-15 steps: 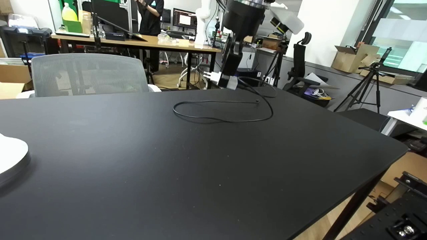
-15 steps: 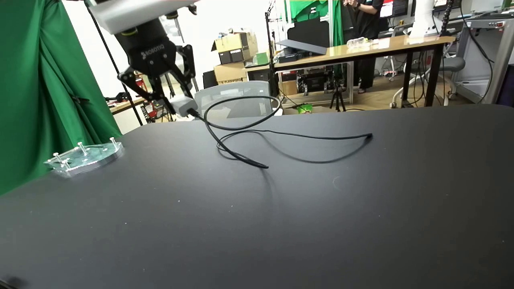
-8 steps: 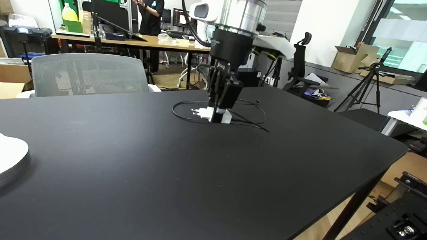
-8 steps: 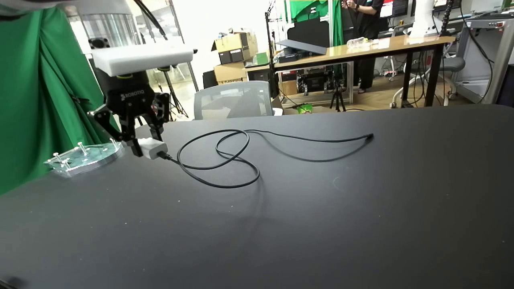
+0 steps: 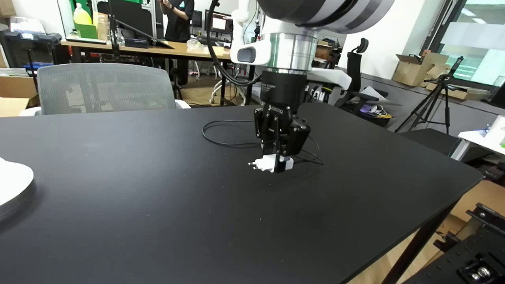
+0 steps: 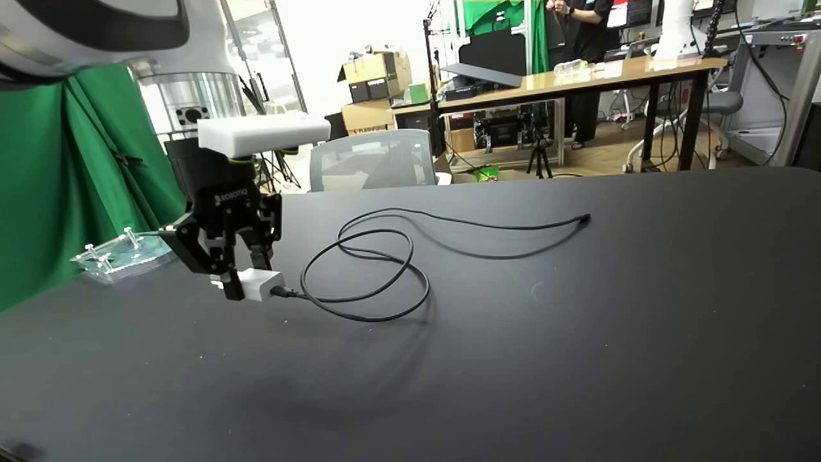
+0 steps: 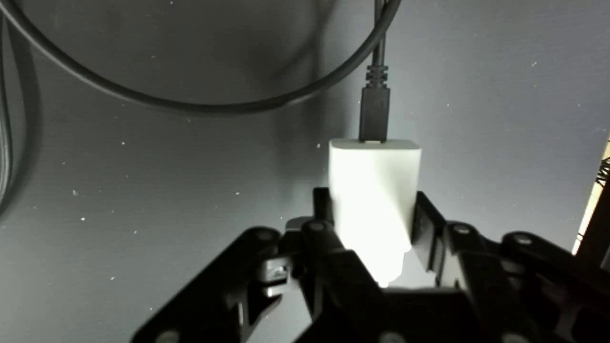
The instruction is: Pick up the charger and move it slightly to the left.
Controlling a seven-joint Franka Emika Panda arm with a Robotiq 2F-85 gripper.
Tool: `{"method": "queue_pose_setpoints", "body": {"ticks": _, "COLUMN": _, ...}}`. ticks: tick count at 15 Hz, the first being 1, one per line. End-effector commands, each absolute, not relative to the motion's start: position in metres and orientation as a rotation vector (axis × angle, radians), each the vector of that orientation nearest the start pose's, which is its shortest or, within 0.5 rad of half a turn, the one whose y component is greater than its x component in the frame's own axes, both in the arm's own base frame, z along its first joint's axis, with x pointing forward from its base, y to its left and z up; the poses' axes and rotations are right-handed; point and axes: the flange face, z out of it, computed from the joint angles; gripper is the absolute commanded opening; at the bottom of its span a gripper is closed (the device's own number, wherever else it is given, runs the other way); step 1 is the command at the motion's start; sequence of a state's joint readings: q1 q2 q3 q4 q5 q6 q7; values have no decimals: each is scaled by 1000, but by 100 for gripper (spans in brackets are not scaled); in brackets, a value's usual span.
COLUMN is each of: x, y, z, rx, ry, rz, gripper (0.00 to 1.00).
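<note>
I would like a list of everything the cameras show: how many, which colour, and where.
charger: 1, white, in the claw
cable: 1, black, plugged into the charger
table: 1, black, foreground
plate: 1, clear, left in an exterior view
disc: 1, white, cut off at left in an exterior view; maybe the plate again
mesh chair: 1, grey, beyond the table
black chair: 1, black, background
desk: 1, brown top, background
person: 1, black clothes, behind the desk
boxes: several, brown, background
curtain: at least 1, green, background
tripod: at least 1, black, background
clutter: many pieces, mixed colours, background, mostly too small to name
arm: 1, white and black, above the table
claw: 1, black, shut on the charger
</note>
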State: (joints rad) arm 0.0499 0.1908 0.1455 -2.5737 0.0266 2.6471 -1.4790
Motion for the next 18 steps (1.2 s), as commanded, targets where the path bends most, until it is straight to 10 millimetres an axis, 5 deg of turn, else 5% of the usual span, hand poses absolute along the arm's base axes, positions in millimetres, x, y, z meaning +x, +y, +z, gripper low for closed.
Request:
{"method": "queue_pose_setpoints", "body": {"ticks": 1, "x": 437, "y": 74, "z": 178, "rx": 2241, "ry": 2298, "rz": -145, "gripper": 18}}
{"method": "queue_pose_setpoints", "body": {"ticks": 8, "x": 451, "y": 51, "z": 170, "rx": 2311, "ry": 2003, "rz": -150, "gripper": 18}}
{"method": "queue_pose_setpoints", "body": {"ticks": 14, "x": 452, "y": 57, "z": 158, "rx": 2381, "ry": 1910, "rz": -178, "gripper": 18}}
{"method": "queue_pose_setpoints", "body": {"ticks": 16, "x": 452, "y": 59, "z": 154, "rx": 2398, "ry": 1903, "rz": -185, "gripper": 68}}
{"method": "queue_pose_setpoints", "body": {"ticks": 18, "x": 451, "y": 62, "z": 151, "rx": 2413, "ry": 1901, "rz": -191, "gripper": 72}}
